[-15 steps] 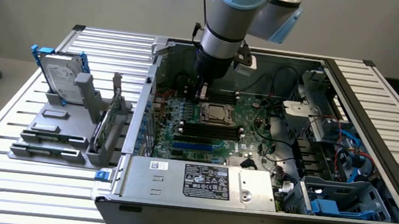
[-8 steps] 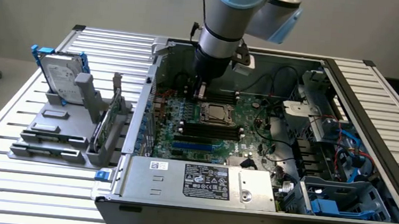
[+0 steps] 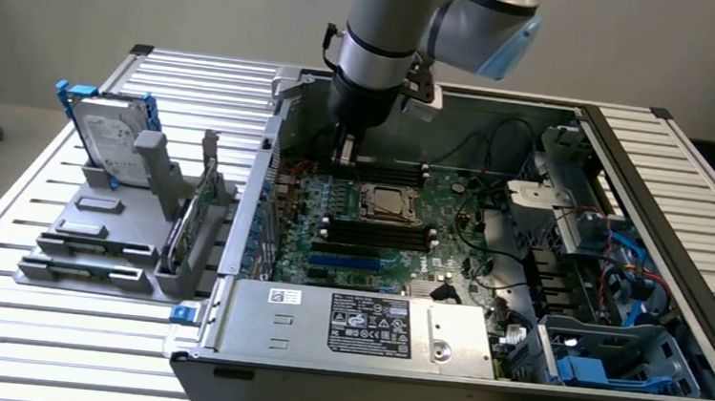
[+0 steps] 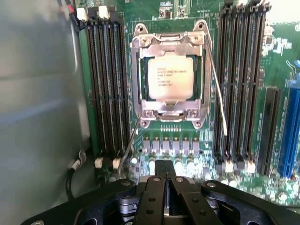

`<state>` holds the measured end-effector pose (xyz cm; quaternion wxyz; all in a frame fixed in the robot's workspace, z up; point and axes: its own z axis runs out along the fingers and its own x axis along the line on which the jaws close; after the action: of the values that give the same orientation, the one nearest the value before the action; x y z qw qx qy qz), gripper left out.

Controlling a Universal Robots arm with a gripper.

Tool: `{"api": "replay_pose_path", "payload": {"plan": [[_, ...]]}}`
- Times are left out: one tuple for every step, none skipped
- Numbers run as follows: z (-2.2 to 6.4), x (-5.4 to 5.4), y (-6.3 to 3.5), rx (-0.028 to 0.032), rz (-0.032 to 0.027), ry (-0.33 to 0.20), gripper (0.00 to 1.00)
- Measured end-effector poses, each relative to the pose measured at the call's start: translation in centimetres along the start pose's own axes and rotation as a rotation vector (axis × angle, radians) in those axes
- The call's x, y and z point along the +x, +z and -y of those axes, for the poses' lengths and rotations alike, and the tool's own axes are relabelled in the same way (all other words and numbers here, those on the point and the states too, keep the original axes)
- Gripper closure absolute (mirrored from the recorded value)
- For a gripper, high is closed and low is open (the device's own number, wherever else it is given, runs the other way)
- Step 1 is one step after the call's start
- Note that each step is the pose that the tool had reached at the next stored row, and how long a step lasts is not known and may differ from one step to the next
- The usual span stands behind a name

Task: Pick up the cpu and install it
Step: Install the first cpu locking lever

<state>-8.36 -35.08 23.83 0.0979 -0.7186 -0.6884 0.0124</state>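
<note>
The tool (image 4: 164, 165) is hanging with its two fingers pressed together and gripping nothing. In the exterior view the tool (image 3: 346, 152) is pointing down inside the open computer case (image 3: 665, 186), in the upper middle of the frame, just over the far edge of the green motherboard (image 3: 456, 256).

The cpu (image 4: 169, 77) is lying flat in the metal socket frame (image 4: 137, 70), its pale silver lid with printed lettering facing up, apart from the tool. A thin wire lever (image 4: 218, 96) is angling away along one side of the frame, between it and a bank of black memory slots (image 4: 239, 84). In the exterior view the cpu (image 3: 390, 203) is sitting near the centre of the frame, just below the tool.

Toward the exterior view's left, a hard drive (image 3: 113, 138) with blue brackets is standing upright in a grey holder (image 3: 86, 237) on the slatted table (image 3: 3, 326).
</note>
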Motion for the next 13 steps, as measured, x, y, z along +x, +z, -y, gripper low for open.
{"api": "replay_pose_path", "payload": {"plan": [[0.28, 0.0, -0.10, -0.0004, -0.0010, 0.001, 0.89], [0.52, 0.0, -0.15, -0.0007, -0.0019, 0.003, 0.89], [0.75, 0.0, -0.15, -0.0011, -0.0029, 0.006, 0.89], [0.95, 0.0, -0.13, -0.0014, -0.0039, 0.010, 0.89], [1.13, 0.0, -0.11, -0.0020, -0.0048, 0.015, 0.89], [1.29, 0.0, -0.08, -0.0028, -0.0060, 0.022, 0.89], [1.39, 0.0, -0.06, -0.0036, -0.0072, 0.029, 0.89], [1.49, 0.0, -0.05, -0.0047, -0.0085, 0.037, 0.89], [1.56, 0.0, -0.04, -0.0059, -0.0100, 0.046, 0.89], [1.62, 0.0, -0.03, -0.0070, -0.0116, 0.056, 0.89], [1.67, -0.1, -0.01, -0.0083, -0.0134, 0.067, 0.89], [1.71, -0.1, 0.01, -0.0097, -0.0154, 0.079, 0.89], [1.75, -0.1, 0.03, -0.0111, -0.0172, 0.090, 0.89]]}}
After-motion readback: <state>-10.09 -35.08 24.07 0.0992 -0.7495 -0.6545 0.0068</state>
